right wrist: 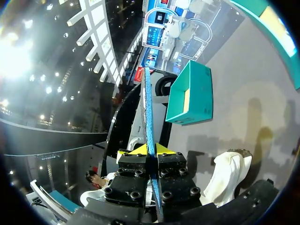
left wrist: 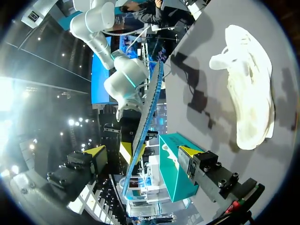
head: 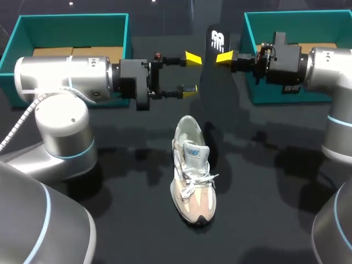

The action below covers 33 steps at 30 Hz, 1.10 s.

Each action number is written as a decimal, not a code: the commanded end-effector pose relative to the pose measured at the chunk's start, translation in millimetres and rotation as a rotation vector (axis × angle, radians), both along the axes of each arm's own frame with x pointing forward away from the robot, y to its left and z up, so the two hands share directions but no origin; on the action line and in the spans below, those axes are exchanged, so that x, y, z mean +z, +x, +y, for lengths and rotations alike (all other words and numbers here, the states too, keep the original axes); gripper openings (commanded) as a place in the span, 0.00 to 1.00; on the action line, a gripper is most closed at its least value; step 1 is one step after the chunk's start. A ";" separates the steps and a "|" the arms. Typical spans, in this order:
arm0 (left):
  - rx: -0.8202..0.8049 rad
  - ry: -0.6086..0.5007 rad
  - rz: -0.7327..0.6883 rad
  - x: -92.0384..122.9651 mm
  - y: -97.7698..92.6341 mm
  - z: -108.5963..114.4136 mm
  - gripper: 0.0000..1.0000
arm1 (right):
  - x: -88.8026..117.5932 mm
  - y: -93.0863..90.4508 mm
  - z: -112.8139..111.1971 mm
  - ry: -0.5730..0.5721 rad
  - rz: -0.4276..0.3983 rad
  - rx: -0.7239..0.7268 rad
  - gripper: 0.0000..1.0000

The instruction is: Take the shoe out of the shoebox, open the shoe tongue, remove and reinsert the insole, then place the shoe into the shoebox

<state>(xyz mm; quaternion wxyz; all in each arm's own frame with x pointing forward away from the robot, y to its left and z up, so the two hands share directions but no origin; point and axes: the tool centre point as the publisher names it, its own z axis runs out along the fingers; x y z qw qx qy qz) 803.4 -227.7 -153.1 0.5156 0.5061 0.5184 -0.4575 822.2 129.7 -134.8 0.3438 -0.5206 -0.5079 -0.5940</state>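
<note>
Dark desk [head: 132, 220] seen from above, with a pale shoe [head: 192, 170] standing on its sole at the centre. Its toe points toward the robot, its laces hang loose and its tongue is lifted.

Just beyond the shoe's heel, a black insole [head: 218, 93] is held up on edge above the desk. The right pincer [head: 223, 56] comes in from the right of the shoe and is clenched on the insole's upper part. Its wrist view shows the yellow tips pressed against both faces of the insole [right wrist: 147, 108].

The left pincer [head: 192, 74] comes in from the left of the shoe. It is released, fingers spread wide, beside the insole [left wrist: 145, 117] and not gripping it.

Farther back, two teal boxes stand well apart from the shoe: the left box [head: 71, 16] behind the left arm, the right box [head: 297, 14] behind the right arm.
</note>
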 end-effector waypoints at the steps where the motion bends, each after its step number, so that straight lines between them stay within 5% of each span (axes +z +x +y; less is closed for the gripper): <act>1: 0.000 -0.002 -0.001 -2.5 2.9 -9.1 0.93 | -3.7 0.7 3.9 -0.017 0.038 -0.002 0.00; 9: -0.007 0.007 0.002 -3.9 3.1 -13.5 0.49 | -22.4 5.6 16.7 -0.010 0.195 -0.012 0.00; 29: -0.004 0.016 0.019 -9.9 0.7 -18.3 0.24 | -28.1 16.9 23.7 0.021 0.252 -0.019 0.00; 33: 0.007 0.024 0.013 -11.7 2.0 -18.6 0.33 | -27.6 14.8 24.4 0.028 0.252 -0.017 0.00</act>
